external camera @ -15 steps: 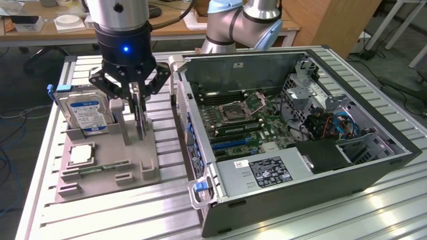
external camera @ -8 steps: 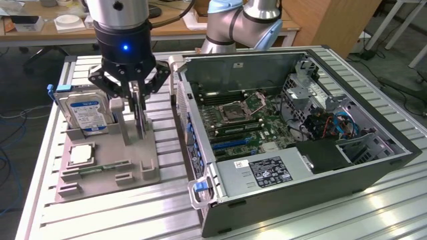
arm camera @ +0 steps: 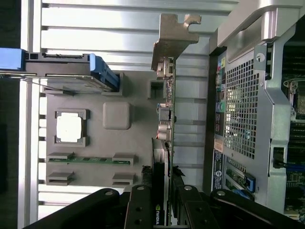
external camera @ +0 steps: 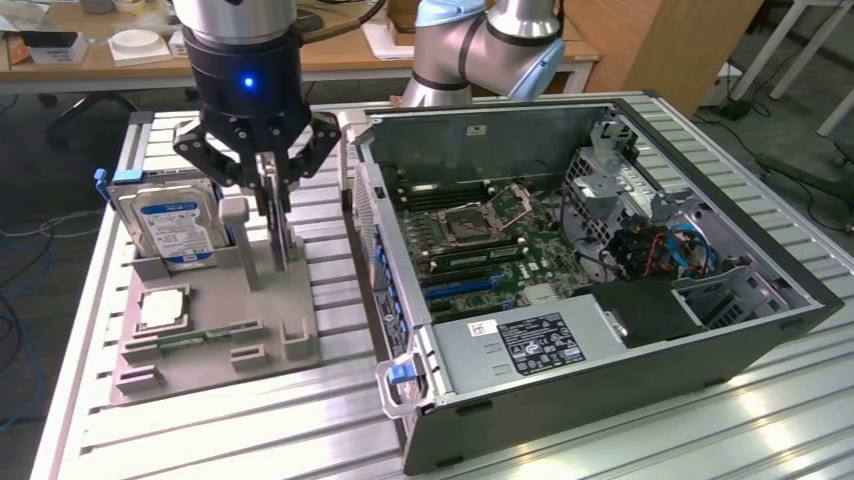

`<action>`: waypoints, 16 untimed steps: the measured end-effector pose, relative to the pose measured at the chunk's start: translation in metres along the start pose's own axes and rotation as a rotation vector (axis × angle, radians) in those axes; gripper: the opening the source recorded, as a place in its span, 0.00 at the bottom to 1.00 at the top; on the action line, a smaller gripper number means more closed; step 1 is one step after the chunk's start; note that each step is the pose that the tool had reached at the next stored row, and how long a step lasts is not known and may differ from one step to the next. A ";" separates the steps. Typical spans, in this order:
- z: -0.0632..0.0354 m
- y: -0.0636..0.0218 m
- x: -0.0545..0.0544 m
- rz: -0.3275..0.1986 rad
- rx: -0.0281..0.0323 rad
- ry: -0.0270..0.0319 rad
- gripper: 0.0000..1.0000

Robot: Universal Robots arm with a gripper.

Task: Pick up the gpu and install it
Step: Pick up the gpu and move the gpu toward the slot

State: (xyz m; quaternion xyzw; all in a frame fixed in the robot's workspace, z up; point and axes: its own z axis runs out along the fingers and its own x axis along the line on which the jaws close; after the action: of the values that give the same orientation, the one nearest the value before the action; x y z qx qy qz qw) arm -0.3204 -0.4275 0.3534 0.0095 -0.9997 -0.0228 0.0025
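Your hand (external camera: 274, 188) is black, with a blue light (external camera: 247, 82) glowing on its body. The gpu (external camera: 279, 240) has dark faces, a silvery bracket (arm camera: 172, 33) and what looks like a small green logo (arm camera: 157, 210). The hard drive (external camera: 150, 205) wears a blue-and-white label (external camera: 180, 225). The tray (external camera: 187, 372) is plain grey, the table (external camera: 200, 430) ribbed silver, the motherboard (external camera: 514, 245) green.
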 end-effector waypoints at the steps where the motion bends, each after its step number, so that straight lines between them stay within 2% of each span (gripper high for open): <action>1: -0.0010 0.0000 0.000 0.000 -0.0007 0.0000 0.26; 16: -0.0112 0.0005 0.000 0.000 -0.0073 -0.0001 0.26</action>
State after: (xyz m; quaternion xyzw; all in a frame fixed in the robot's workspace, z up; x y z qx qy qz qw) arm -0.3203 -0.4275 0.3646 0.0095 -0.9996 -0.0264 0.0025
